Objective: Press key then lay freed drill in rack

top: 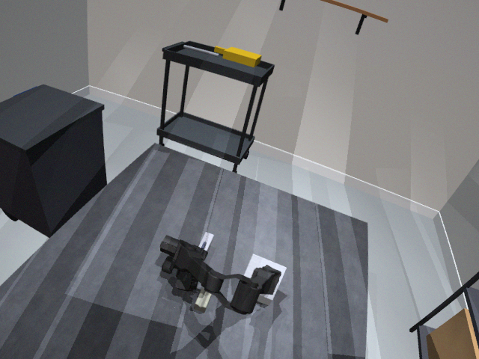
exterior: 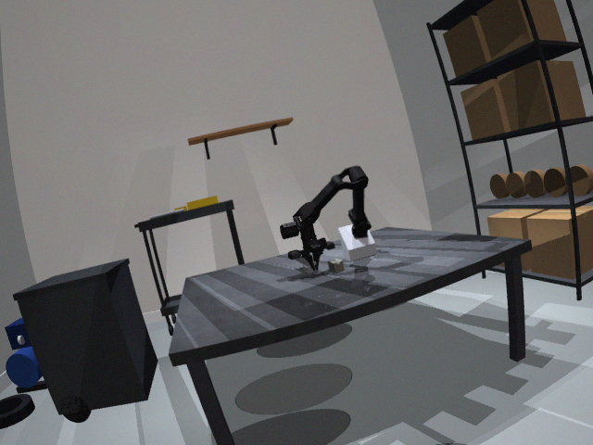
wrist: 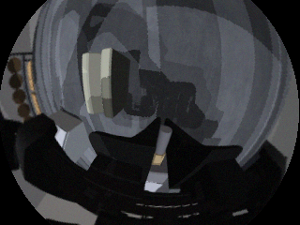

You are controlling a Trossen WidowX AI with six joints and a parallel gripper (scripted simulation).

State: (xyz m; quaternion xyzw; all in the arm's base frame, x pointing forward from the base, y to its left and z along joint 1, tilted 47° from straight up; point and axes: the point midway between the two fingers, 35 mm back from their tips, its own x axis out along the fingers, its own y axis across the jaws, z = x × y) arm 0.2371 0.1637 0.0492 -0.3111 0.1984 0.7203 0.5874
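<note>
Your gripper [wrist: 159,144] pinches thin drill [wrist: 159,157], tips low over table [exterior: 296,306]; beige block [top: 202,301] just beside.

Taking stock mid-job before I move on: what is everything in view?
table: 1, grey striped, centre
block: 1, beige, on table beside end effector
card: 1, white, on table beyond arm
box: 1, white, under arm base
cart: 1, black, far wall
tool: 1, yellow, cart top
bin: 1, black, left of table
wall shelf: 1, brown
shelving: 1, black, right, brown boxes
arm: 1, black
end effector: 1, black, shut on thin piece
</note>
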